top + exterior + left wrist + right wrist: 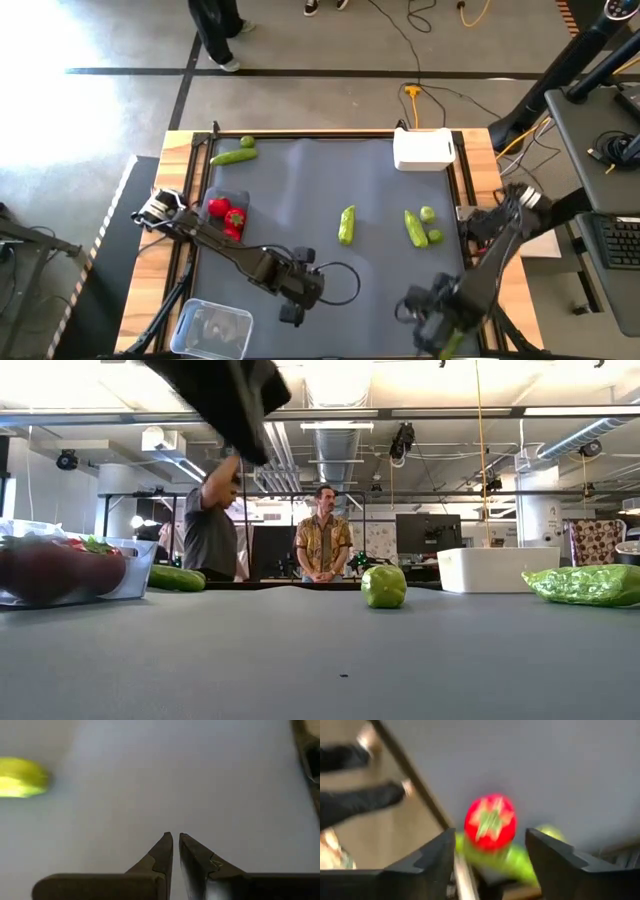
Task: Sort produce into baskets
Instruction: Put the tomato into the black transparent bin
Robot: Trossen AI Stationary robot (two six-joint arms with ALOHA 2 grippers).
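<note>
Produce crowds our right gripper [490, 857], whose fingers stand apart at the table's near right corner: a red tomato [490, 822] sits just ahead between them, over green pieces [512, 861]. Our left gripper [175, 840], pinched shut and empty, hovers near-centre. Farther out, a cucumber [346, 224] lies lengthwise away from us, nearer the left arm.

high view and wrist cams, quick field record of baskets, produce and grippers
left gripper: shut, over bare mat
right gripper: open, fingers either side of a red tomato piece, at the table's near right corner
dark tray: left side, red pieces inside
white box: far right
clear tub: near left corner
loose on mat: cucumber pieces, lime balls
</note>
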